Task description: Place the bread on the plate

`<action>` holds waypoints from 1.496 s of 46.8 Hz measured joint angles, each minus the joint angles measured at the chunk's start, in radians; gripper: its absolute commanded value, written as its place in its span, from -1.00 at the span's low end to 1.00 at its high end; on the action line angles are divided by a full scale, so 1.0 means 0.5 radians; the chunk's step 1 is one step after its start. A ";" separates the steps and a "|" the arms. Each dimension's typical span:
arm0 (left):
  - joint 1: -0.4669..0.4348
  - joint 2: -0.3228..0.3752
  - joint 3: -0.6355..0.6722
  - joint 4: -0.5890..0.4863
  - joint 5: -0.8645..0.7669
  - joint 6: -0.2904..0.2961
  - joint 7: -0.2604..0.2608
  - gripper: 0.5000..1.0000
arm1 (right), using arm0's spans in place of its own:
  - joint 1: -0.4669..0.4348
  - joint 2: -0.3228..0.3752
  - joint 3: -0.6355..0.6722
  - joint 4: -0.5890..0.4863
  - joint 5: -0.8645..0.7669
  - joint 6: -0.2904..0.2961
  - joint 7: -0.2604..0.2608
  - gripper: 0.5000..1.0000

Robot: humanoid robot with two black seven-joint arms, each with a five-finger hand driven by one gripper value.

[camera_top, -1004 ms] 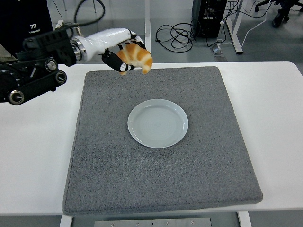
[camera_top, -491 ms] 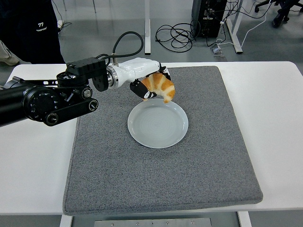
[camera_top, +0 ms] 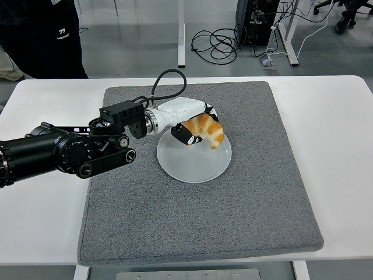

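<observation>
Left hand: the robot's left hand (camera_top: 195,125) reaches in from the left over the grey mat (camera_top: 198,221), its fingers (camera_top: 182,134) closed around the bread (camera_top: 205,130)
Bread: a golden croissant, held in the hand above the far part of the plate (camera_top: 195,166); whether its lower tip touches the plate cannot be told from this angle
Plate: pale, round, near the middle of the mat on the white worktop (camera_top: 338,128), with nothing lying on it
Right arm: not in the picture
Step in hand: the carry looks all but over, with the bread poised over its target (the release not yet made)
Next move: likely a short lowering until the croissant rests on the plate, then an opening of the fingers and a clean lift away, so the bread does not roll toward the rim
Background: a person in dark clothing (camera_top: 41,35) stands at the far left, cables (camera_top: 221,41) on the floor beyond
</observation>
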 measured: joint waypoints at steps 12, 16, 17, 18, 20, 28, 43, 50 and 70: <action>0.062 -0.030 0.000 -0.002 -0.016 0.005 0.004 -0.61 | 0.003 0.000 0.001 0.000 0.000 0.000 0.000 1.00; 0.071 -0.029 0.001 -0.001 -0.020 0.005 0.006 -0.54 | 0.002 0.000 0.002 -0.001 0.000 0.000 0.000 1.00; 0.073 -0.029 0.002 -0.002 -0.020 0.005 0.006 -0.51 | 0.003 0.000 0.003 -0.001 0.000 0.000 0.000 1.00; 0.076 -0.030 0.002 -0.002 -0.020 0.005 0.006 -0.48 | 0.003 0.000 0.003 -0.002 0.000 0.000 0.000 1.00; 0.080 -0.030 0.002 -0.002 -0.021 0.005 0.007 -0.41 | 0.003 0.000 0.003 -0.003 0.000 0.000 0.000 1.00; 0.087 -0.029 0.002 -0.002 -0.024 0.002 0.013 -0.13 | 0.007 0.000 0.003 -0.003 0.000 0.000 0.000 1.00; 0.122 -0.003 0.004 -0.001 -0.029 -0.004 0.013 0.35 | 0.013 0.000 0.006 0.000 0.000 0.000 0.000 1.00; 0.140 0.007 0.002 -0.004 -0.029 -0.008 0.015 0.57 | 0.014 0.000 0.006 0.000 0.000 0.000 0.000 1.00; 0.138 0.025 -0.001 -0.023 -0.135 -0.016 0.018 0.83 | 0.014 0.000 0.003 0.000 0.000 0.000 0.000 1.00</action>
